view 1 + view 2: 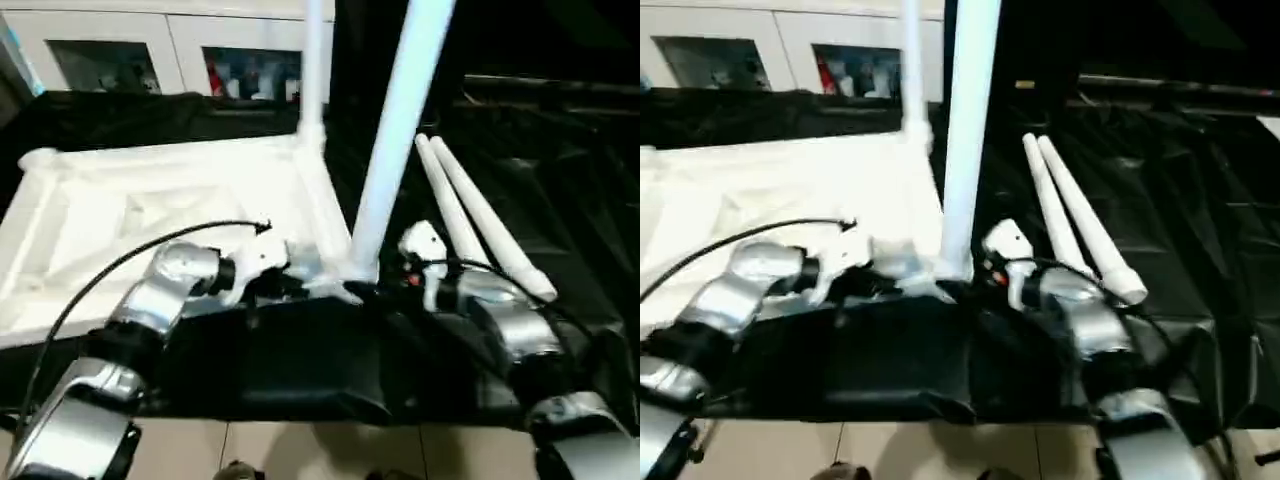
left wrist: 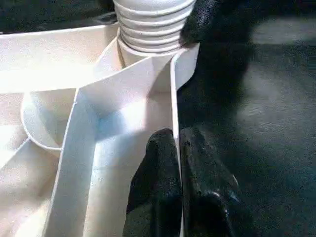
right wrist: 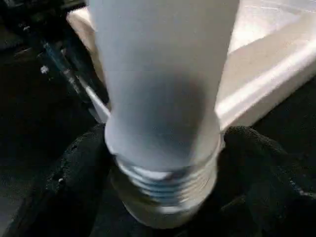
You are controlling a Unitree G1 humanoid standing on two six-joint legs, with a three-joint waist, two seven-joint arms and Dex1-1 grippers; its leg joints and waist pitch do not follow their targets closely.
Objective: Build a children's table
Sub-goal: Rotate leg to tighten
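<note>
Left tool (image 2: 178, 163) pinches ribbed tabletop (image 1: 120, 215) rim; right tool (image 3: 163, 197) clamps threaded leg (image 1: 395, 140).

Head stereo pair looks fwd/down over both forearms; wrist cams sit v. close, both facing white ribbed plastic tabletop (image 2: 123, 118) corner.

White cabinets (image 1: 150, 45) with glass doors are standing along the far wall, black cloth (image 1: 560, 190) is draping the worktop, and pale floor tiles (image 1: 330, 450) are showing below.
</note>
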